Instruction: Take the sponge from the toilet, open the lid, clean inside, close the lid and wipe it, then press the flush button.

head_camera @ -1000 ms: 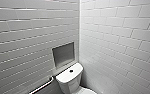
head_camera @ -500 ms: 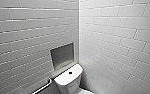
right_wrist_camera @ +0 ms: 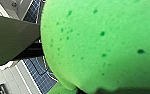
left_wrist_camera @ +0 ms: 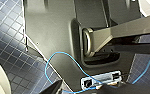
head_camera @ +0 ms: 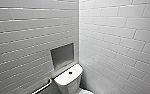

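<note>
The white toilet (head_camera: 67, 81) stands in the corner of the tiled room, low in the head view. Its flat tank top carries the dark round flush button (head_camera: 70, 72) in the middle. The bright green sponge (right_wrist_camera: 101, 42) sits very close to my right wrist camera, pitted with small holes, and my right gripper is shut on it. My left wrist camera looks down on the robot's own dark base plate (left_wrist_camera: 51, 32) over the floor, and nothing shows in the left gripper.
A grey recessed niche (head_camera: 62, 55) is set in the left wall above the tank. A metal grab bar (head_camera: 42, 88) runs along that wall beside the toilet. The floor (left_wrist_camera: 8, 37) is dark blue tile. A blue cable (left_wrist_camera: 66, 56) loops over the base.
</note>
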`<state>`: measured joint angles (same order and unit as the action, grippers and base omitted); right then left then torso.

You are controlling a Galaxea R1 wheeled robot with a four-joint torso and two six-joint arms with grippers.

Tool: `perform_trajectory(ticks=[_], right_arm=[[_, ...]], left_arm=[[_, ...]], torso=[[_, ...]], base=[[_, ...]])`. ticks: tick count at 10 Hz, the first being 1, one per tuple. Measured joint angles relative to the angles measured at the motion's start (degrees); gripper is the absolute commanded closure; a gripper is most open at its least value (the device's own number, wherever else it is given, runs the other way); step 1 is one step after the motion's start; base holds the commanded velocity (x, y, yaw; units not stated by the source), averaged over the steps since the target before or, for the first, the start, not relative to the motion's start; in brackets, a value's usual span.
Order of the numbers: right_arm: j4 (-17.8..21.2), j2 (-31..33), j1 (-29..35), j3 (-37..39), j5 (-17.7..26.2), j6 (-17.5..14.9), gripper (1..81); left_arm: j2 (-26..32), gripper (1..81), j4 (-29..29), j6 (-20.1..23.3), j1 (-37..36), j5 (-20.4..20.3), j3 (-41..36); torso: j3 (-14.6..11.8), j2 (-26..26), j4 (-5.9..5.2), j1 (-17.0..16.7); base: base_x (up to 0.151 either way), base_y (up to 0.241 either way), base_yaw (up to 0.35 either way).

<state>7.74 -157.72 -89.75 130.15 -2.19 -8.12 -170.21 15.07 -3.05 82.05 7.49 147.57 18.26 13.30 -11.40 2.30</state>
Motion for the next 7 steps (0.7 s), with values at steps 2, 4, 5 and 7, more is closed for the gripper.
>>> perform_trajectory(ticks=[2,4,5,7], right_arm=[[0.0,3.9,-1.2,-7.9,-2.4,0.0,81.1],[0.0,8.1,-2.5,-14.7,-4.2,0.0,81.1],[0.0,10.0,-2.8,-16.7,-4.9,0.0,81.1],[0.0,12.7,-3.5,-19.0,-6.6,0.0,81.1]], left_arm=[[4.1,1.0,-0.1,0.0,-0.2,-0.8,-6.3],[9.8,1.0,-0.3,0.0,-0.8,-1.1,-13.9],[12.8,1.0,-0.5,0.0,-1.8,-1.1,-18.1],[19.0,1.0,-1.4,-0.1,-4.1,-1.2,-27.0]], torso=[[0.0,0.0,0.00,0.0],[0.0,0.0,0.00,0.0],[0.0,0.0,0.00,0.0],[0.0,0.0,0.00,0.0]], base=[[0.000,0.000,0.000],[0.000,0.000,0.000],[0.000,0.000,0.000],[0.000,0.000,0.000]])
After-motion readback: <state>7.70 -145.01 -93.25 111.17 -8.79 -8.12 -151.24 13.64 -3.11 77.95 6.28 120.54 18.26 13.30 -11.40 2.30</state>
